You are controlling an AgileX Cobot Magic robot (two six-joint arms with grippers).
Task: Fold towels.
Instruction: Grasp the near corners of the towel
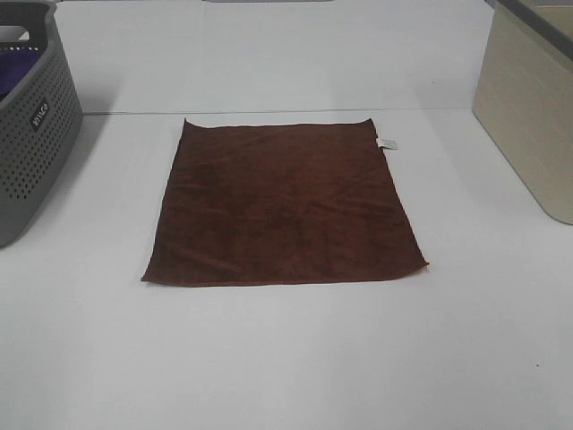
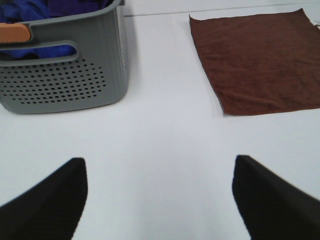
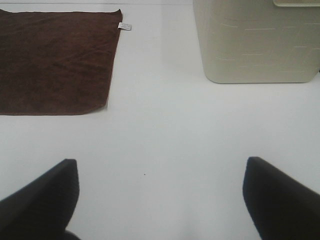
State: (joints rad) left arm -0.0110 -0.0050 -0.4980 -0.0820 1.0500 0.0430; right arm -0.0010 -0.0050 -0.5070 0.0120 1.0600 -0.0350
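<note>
My left gripper [image 2: 157, 165] wide, empty; basket [image 2: 65, 85] beyond its jaws holds purple cloth [image 2: 30, 7]. Right gripper [image 3: 160, 162] wide too; bin [image 3: 255, 45] beyond, contents hidden.

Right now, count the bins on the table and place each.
2. The grey perforated basket stands left of the brown towel, holding purple cloth; the beige bin stands right of it. More may lie outside the frames.
</note>
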